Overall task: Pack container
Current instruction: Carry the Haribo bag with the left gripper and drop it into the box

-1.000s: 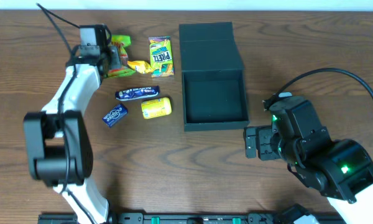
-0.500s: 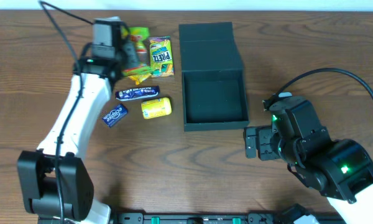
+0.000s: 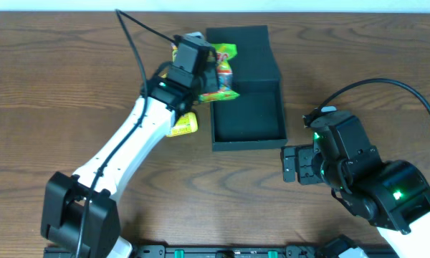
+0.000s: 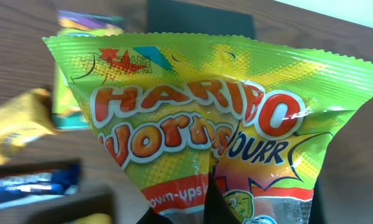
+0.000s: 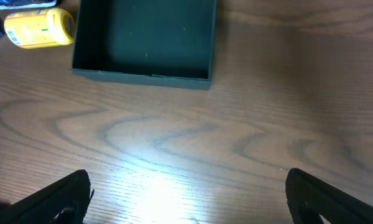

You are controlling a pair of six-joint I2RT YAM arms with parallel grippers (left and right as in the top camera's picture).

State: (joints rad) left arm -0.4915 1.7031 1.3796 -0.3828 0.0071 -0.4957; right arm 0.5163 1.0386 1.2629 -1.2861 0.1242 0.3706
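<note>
Ahead of the spread right jaws, the container (image 3: 251, 115) lies open lengthwise, lid flap pointing away, while the left jaws clamp a gummy bag (image 3: 223, 72) above its rim.

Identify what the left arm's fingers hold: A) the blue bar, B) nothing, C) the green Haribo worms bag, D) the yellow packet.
C: the left gripper is shut on the green Haribo worms bag, which hangs over the left edge of the open container.
</note>
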